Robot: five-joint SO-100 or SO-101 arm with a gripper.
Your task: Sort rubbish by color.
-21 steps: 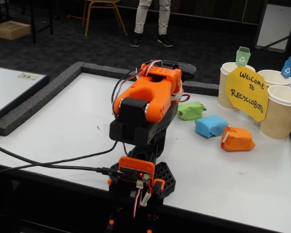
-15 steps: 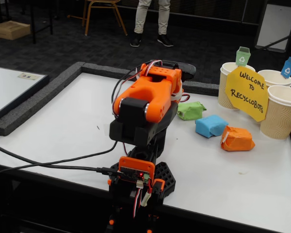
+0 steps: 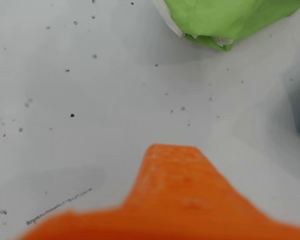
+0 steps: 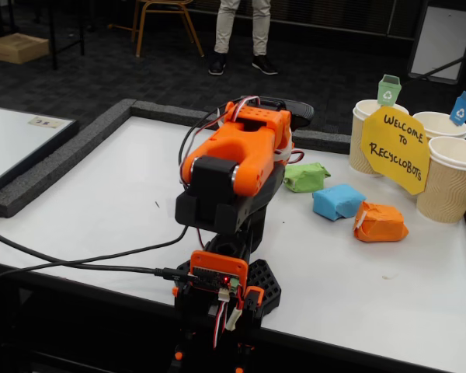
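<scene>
A dark carpet floor point(image 4: 124, 70) spreads behind the white table point(image 4: 101, 194). A wooden chair point(image 4: 165, 19) stands far back, a person's legs point(image 4: 245, 31) beside it, a cardboard box point(image 4: 17, 47) left.

White tabletop point(image 4: 124, 194), grey foam border, faint dark specks. On it, in a row: green crumpled paper lump point(image 4: 305, 176), blue paper lump point(image 4: 338, 201), orange paper lump point(image 4: 379, 222). Behind: three beige ribbed paper cups point(image 4: 449, 180). Black cable point(image 4: 78, 260) trails across the front-left edge.
</scene>
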